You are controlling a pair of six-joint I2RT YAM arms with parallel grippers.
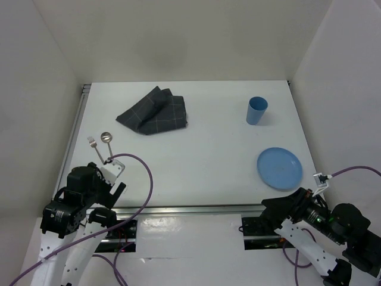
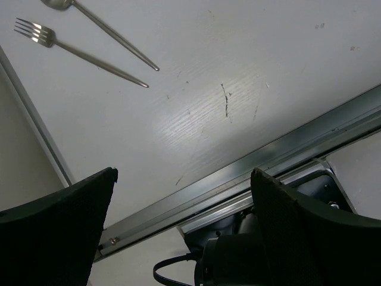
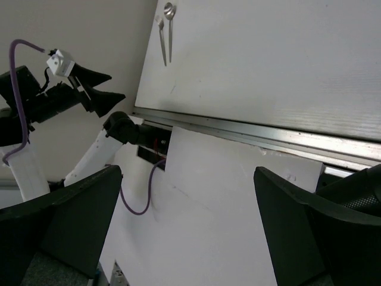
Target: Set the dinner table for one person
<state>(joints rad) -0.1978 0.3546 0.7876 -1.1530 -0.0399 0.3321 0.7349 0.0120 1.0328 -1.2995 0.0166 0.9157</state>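
Nothing set yet: plate (image 1: 280,168), cup (image 1: 257,111), cloth (image 1: 153,112), fork (image 1: 94,146) and spoon (image 1: 107,142) scattered over the bench (image 1: 202,155); left gripper (image 2: 183,176) and right gripper (image 3: 187,171) wide open, empty.

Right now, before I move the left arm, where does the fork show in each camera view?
Top external: fork on the left side, about mid-height.
Left wrist: fork in the upper left corner, tines toward the left edge.
Right wrist: fork at the top, left of centre, small.
Shared landmark: the spoon lying alongside it in all three views.
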